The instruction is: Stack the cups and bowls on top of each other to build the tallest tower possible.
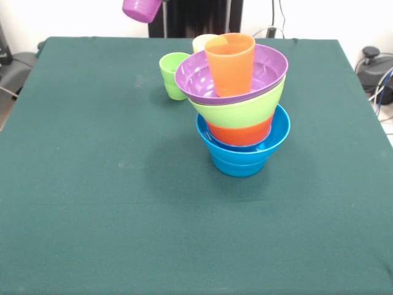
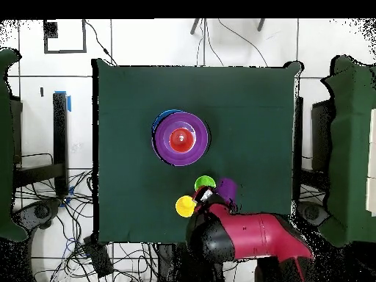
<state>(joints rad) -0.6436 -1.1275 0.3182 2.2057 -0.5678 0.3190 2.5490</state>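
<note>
The tower (image 1: pixel 241 104) stands right of the table's centre. From the bottom it is a light blue bowl (image 1: pixel 242 158), a small orange bowl (image 1: pixel 241 133), a lime green bowl (image 1: pixel 242 112) and a purple bowl (image 1: pixel 195 78), with an orange cup (image 1: pixel 231 61) upright inside the top bowl. A green cup (image 1: pixel 172 75) and a yellow cup (image 1: pixel 201 42) stand on the cloth behind it. A purple cup (image 1: pixel 142 8) hangs tilted in the air at the top edge. From overhead, my gripper (image 2: pixel 214 194) holds this purple cup (image 2: pixel 228 189) beside the green cup (image 2: pixel 205 183) and yellow cup (image 2: pixel 185 206).
The green cloth table (image 1: pixel 92 184) stretches wide in front and to the left of the tower. From overhead, the red arm (image 2: pixel 246 235) reaches over the table's lower edge. Cables lie on the floor around the table (image 2: pixel 125 110).
</note>
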